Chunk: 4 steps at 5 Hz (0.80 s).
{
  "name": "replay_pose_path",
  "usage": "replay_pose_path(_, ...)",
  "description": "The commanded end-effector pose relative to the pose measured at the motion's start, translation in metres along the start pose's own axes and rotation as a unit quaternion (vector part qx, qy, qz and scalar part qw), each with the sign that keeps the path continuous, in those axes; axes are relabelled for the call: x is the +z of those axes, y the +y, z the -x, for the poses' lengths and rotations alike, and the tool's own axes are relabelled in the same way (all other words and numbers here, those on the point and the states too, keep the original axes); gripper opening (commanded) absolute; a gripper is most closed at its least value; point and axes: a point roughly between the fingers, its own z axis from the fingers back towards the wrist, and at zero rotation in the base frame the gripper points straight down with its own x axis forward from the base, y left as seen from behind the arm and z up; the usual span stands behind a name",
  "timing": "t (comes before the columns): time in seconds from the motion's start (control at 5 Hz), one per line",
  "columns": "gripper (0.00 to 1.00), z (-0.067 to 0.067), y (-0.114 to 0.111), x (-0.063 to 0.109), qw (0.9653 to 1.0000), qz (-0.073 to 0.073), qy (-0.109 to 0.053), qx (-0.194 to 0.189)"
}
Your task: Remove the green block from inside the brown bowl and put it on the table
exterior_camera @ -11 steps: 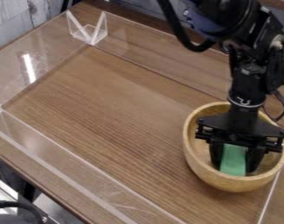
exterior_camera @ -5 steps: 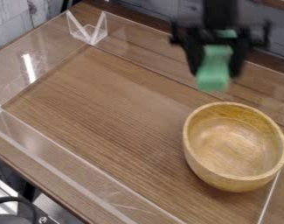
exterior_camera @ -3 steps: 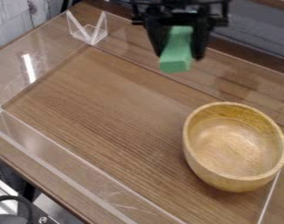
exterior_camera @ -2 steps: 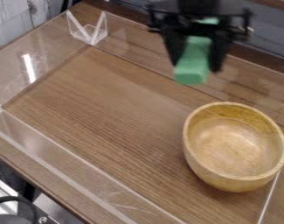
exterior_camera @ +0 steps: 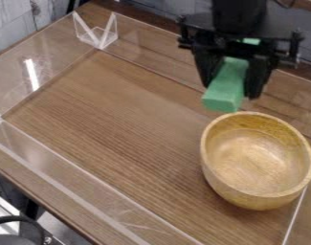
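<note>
"Looking at how far this has got, what would you call done?"

"Lifting is done, I judge; the green block (exterior_camera: pixel 227 84) is out of the brown bowl (exterior_camera: pixel 257 161), whose inside shows bare wood; the block hangs by the far rim as the camera sees it, overlapping it or just beyond it in the view."

"And the gripper (exterior_camera: pixel 234 71); is it grasping anything?"

"Grasping the block, yes; the dark fingers close about its upper part, and the lower part sticks out below them."

"What is left, then?"

"Bringing it down on the table (exterior_camera: pixel 113 120) and letting go; neither is done, as far as I can tell; the block appears to be held up in the air, though one view makes its height hard to judge."

"Which way does the block point?"

"Its long axis runs mostly up and down in the picture, leaning a little, with the upper end toward the right of the frame and the lower end toward the left; the free end points down toward the bowl's rim; how much of that is true uprightness and how much is slant toward the camera, I cannot say."

"Any worry?"

"Letting go here could drop it on the rim or back inside; a spot well aside from the bowl would be safer."
</note>
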Motion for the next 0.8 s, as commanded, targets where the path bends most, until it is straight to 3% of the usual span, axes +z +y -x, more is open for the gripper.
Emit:
replay_pose_path(0.0,0.00,-0.0034,0.0161,0.0141,0.9994,0.000,-0.031,0.017)
replay_pose_path(0.6,0.00,0.0015,0.0192,0.0087,0.9987,-0.001,-0.051,-0.007)
